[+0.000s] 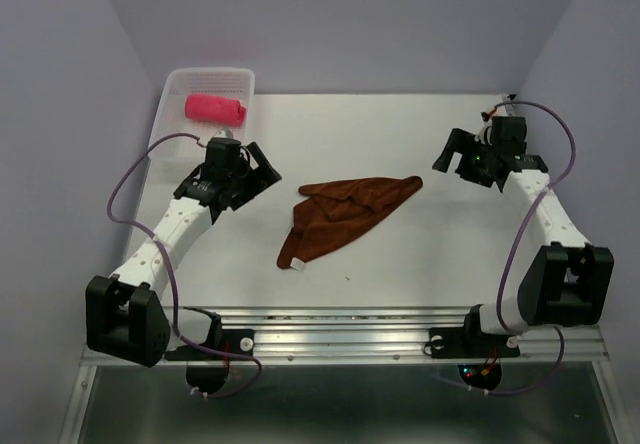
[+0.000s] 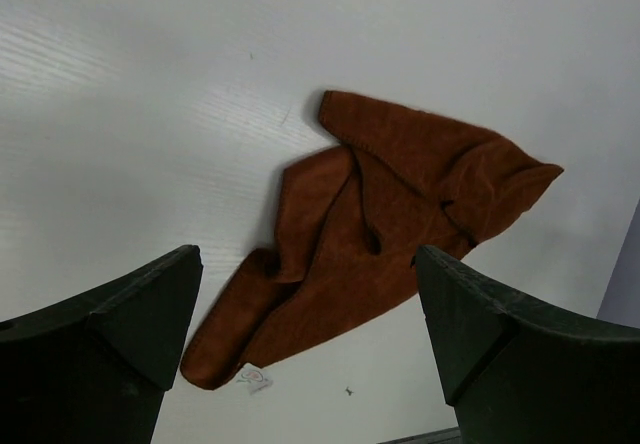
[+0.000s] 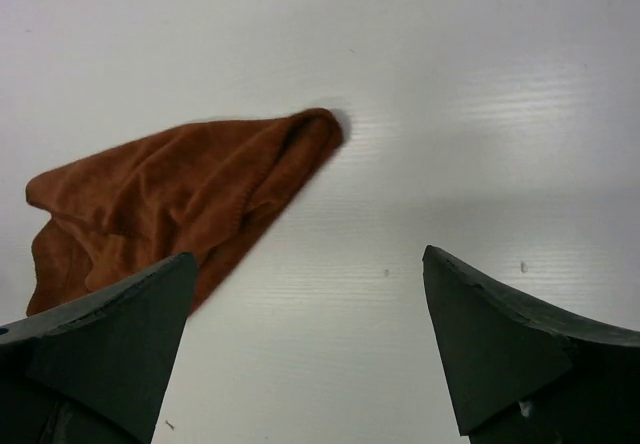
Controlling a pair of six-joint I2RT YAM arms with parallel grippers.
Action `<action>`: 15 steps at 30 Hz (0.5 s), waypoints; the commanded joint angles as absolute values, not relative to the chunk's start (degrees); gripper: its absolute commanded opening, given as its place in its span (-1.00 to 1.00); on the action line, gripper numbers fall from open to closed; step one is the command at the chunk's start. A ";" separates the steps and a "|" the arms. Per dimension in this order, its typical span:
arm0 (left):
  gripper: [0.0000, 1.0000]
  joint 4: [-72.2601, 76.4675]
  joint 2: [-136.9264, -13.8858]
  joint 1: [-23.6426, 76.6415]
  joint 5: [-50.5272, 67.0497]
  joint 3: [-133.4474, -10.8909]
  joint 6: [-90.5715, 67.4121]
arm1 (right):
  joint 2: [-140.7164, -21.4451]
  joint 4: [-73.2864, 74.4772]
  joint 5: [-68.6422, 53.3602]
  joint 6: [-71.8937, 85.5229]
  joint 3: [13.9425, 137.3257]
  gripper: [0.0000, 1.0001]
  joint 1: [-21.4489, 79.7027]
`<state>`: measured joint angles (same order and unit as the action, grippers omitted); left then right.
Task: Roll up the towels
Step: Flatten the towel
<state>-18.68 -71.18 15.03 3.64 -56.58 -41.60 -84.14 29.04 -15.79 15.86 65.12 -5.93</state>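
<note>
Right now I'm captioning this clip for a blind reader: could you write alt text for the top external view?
A rust-brown towel lies crumpled, unrolled, on the table between the open left gripper and open right gripper, neither touching it. A rolled pink towel sits in the white basket at the far left corner.

Pink towel (image 1: 215,109) rolled, brown towel (image 1: 345,216) lies crumpled

From the right wrist, one dark finger (image 3: 110,354) of the right gripper (image 3: 309,259) hides the lower edge of the crumpled rust-brown cloth towel (image 3: 170,199), and both fingers run off the bottom of the frame. From the left wrist, the print on the towel's small white tag (image 2: 254,377) is too small to read.
</note>
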 commanded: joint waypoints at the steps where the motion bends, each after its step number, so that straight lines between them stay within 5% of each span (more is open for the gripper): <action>1: 0.98 -17.50 -74.25 17.92 2.29 -56.33 -42.54 | -80.24 28.82 -8.45 13.54 67.24 1.00 5.84; 8: 0.98 -17.23 -78.14 21.62 4.13 -53.37 -44.03 | -86.47 25.05 -3.78 6.34 68.19 1.00 27.21; 15: 0.98 -17.31 -70.59 22.06 4.22 -41.85 -49.13 | -101.14 20.14 -0.98 -2.64 81.63 1.00 37.17</action>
